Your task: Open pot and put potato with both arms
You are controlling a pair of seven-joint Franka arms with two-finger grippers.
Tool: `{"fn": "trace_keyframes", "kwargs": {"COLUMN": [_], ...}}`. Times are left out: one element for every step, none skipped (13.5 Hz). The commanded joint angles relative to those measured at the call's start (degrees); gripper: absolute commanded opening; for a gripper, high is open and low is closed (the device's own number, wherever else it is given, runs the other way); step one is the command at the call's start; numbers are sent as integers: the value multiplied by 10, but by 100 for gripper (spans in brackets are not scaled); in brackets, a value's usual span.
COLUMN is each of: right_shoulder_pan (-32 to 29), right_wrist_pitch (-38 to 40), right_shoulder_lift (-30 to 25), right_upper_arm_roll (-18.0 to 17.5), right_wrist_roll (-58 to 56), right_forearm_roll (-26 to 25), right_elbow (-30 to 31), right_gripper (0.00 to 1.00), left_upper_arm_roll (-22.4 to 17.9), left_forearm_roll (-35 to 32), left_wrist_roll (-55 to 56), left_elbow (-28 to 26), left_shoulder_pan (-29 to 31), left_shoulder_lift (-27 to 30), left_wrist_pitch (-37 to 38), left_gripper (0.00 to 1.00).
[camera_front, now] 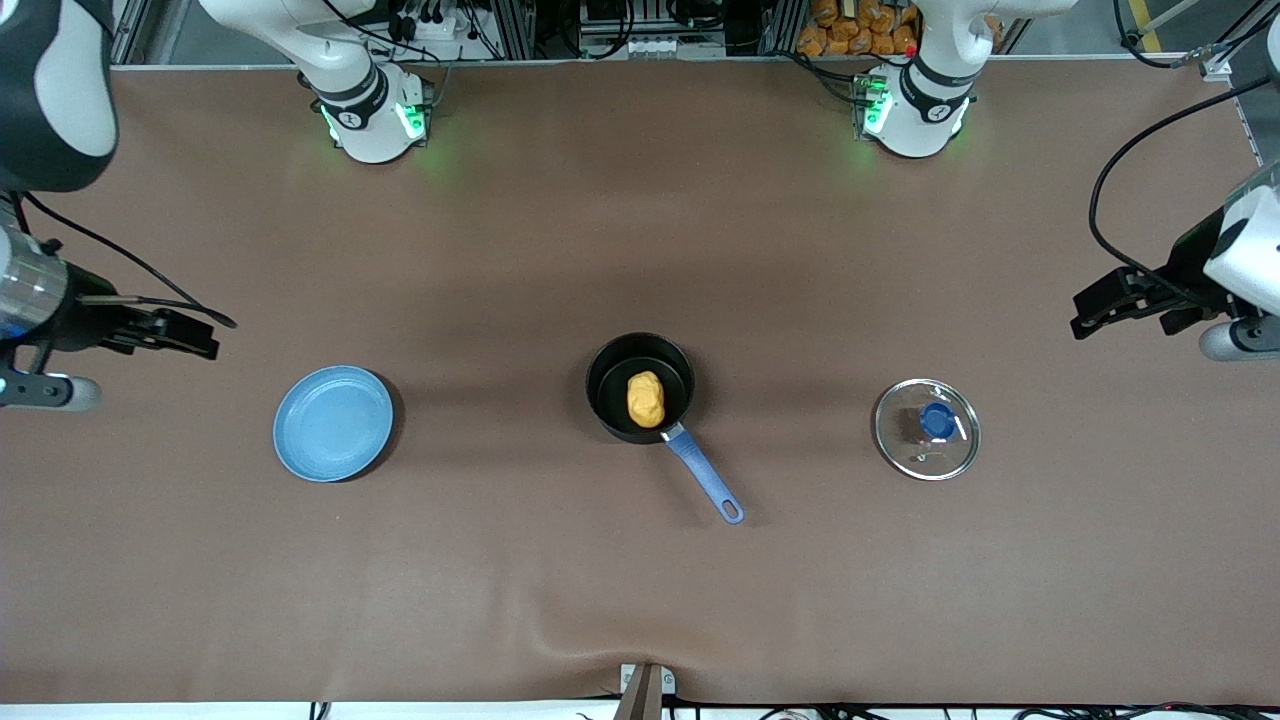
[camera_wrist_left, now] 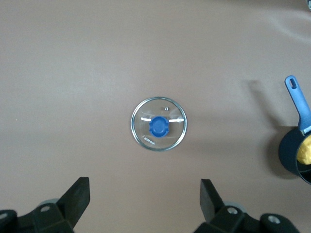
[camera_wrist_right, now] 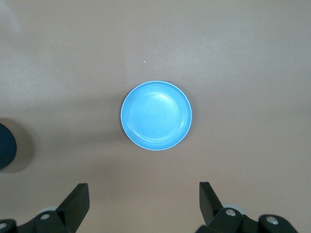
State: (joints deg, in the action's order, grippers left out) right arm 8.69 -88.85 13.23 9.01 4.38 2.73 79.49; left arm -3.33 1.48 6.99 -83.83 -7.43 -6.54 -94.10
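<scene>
Where the brown table (camera_front: 640, 200) shows its middle, item one stands: a small black saucepan (camera_front: 612, 372), lid off, its long blue handle (camera_front: 702, 476) with loop end pointing toward the front camera and slightly toward the left arm's end. Contents: one lumpy yellow-orange potato (camera_front: 646, 398), lying on the pan floor; the left wrist view catches an edge of it (camera_wrist_left: 304, 150) inside the pan (camera_wrist_left: 289, 154).

Item two: round glass lid (camera_front: 927, 429) with blue knob (camera_front: 936, 421), flat on the table, knob up, well apart from the saucepan toward the left arm's end; centred in the left wrist view (camera_wrist_left: 159, 124).

Item three: flat blue plate (camera_front: 333, 422), bare, well apart from the saucepan toward the right arm's end; centred in the right wrist view (camera_wrist_right: 156, 115).

Left gripper (camera_front: 1112, 303): raised over bare table at the left arm's end, up in the air above the lid's area, fingers (camera_wrist_left: 77, 200) spread wide, holding nothing.

Right gripper (camera_front: 178, 333): raised over the right arm's end of the table, above the plate's area, fingers (camera_wrist_right: 77, 204) likewise spread wide, holding nothing.
</scene>
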Motion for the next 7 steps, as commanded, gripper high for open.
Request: {"fn": "trace_keyframes", "kwargs": {"right_shoulder_pan": [-1,0,1,1,1,-1,-3], "right_wrist_pitch": [-55,-68,-74,-75,-74,-76,-80], "right_shoulder_lift": [-73,-92,-106,-116,-118,-120,-123], "right_upper_arm_roll": [-13,-13,-13,-13,-13,-13,-13], "right_wrist_roll": [-3,-1,2,3,4,5,5], "right_forearm_roll": [-9,-9,-10,-10,-11,-11,-12], "right_elbow": [101,125,139,145,145,145,147], "right_gripper": [100,100,100,100,100,100,100], "left_upper_arm_roll": [4,3,3,3,2,2,2], "left_forearm_roll": [-7,-5,-6,-5,-5,-4,-4], "left_wrist_roll": [0,0,-1,-1,-3,-2,-3], "left_elbow": [3,3,3,3,3,2,2], "left_shoulder_pan": [0,1,0,0,1,1,1], "left_shoulder_lift": [11,15,20,23,26,27,28], "left_wrist_pitch": [31,37,38,38,38,39,43], "left_gripper": [100,100,100,100,100,100,100]}}
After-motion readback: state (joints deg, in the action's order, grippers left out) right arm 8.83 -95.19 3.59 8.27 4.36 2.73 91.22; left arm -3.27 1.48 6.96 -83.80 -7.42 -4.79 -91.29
